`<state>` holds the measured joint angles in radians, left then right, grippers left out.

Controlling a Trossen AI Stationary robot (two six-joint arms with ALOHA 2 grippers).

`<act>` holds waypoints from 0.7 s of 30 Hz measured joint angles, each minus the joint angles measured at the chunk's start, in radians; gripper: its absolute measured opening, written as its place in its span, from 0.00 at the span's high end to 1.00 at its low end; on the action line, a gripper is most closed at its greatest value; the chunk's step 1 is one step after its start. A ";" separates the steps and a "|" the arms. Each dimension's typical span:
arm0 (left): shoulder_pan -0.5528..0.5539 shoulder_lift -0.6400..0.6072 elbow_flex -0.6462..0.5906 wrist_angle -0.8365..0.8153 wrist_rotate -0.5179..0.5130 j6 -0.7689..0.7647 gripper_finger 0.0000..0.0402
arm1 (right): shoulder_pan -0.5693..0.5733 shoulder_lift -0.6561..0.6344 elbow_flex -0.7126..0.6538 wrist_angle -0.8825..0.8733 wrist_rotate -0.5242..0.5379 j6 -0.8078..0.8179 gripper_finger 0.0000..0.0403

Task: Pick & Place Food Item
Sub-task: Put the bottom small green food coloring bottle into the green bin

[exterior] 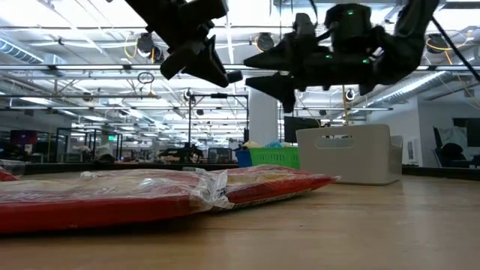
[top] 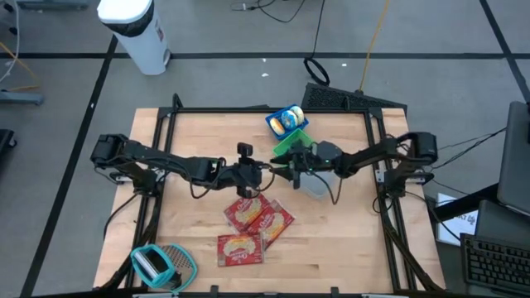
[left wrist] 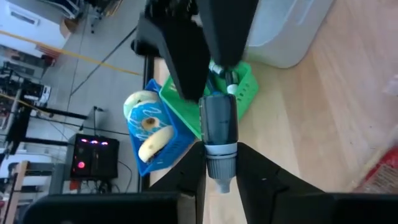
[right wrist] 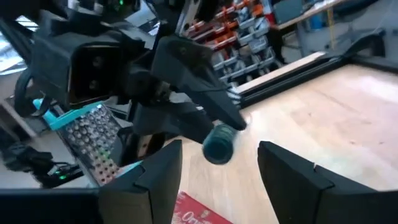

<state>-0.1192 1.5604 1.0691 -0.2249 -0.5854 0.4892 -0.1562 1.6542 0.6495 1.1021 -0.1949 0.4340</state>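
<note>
A small dark bottle (left wrist: 219, 118) with a pale ribbed cap is held in the air above the table's middle by my left gripper (left wrist: 221, 149), which is shut on it. My right gripper (right wrist: 219, 149) faces it from the table's right side, open. Its two fingers stand wide on either side of the bottle's round dark base (right wrist: 217, 144) without touching it. In the low view the left gripper (exterior: 202, 58) and the right gripper (exterior: 274, 73) meet nose to nose, high above the wood. Red snack packets (top: 251, 222) lie flat on the table below them. My left gripper pinches the bottle at its pale ribbed cap end (left wrist: 221, 151) between its two fingers. The bottle lies along the fingers and sticks out ahead of them, base first, toward the right gripper. It is lifted clear of the table and the packets.
A white tub (top: 315, 180) stands just right of the grippers. Beyond it are a green basket (top: 290, 142) and a blue basket (top: 284, 121) with donuts at the far edge. A teal grater (top: 162, 265) sits at the near left corner. Bare wood lies at the near right.
</note>
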 joint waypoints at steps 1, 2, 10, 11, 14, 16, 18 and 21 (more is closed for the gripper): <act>0.000 0.000 0.000 0.002 0.000 0.003 0.83 | 0.000 0.021 0.021 0.000 -0.020 0.012 0.49; 0.001 0.000 0.000 0.005 -0.001 0.004 0.84 | 0.000 0.041 0.043 0.000 -0.038 0.025 0.47; 0.001 0.000 0.000 0.006 -0.005 0.014 0.83 | -0.001 0.133 0.166 -0.057 -0.072 0.062 0.35; 0.001 0.000 0.000 0.006 -0.004 0.014 0.83 | -0.001 0.136 0.169 -0.062 -0.071 0.062 0.35; 0.001 0.000 0.000 0.000 -0.002 0.014 0.82 | -0.001 0.137 0.169 -0.070 -0.071 0.062 0.38; 0.001 0.000 0.000 -0.005 -0.002 0.014 0.82 | -0.001 0.136 0.169 -0.066 -0.071 0.061 0.41; 0.001 0.000 0.000 -0.009 -0.001 0.014 0.82 | -0.001 0.136 0.169 -0.067 -0.071 0.061 0.46; 0.001 0.000 0.001 -0.008 0.000 0.007 0.81 | -0.002 0.136 0.169 -0.068 -0.071 0.061 0.54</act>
<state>-0.1184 1.5604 1.0696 -0.2329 -0.5853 0.4960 -0.1577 1.7905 0.8185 1.0341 -0.2657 0.4950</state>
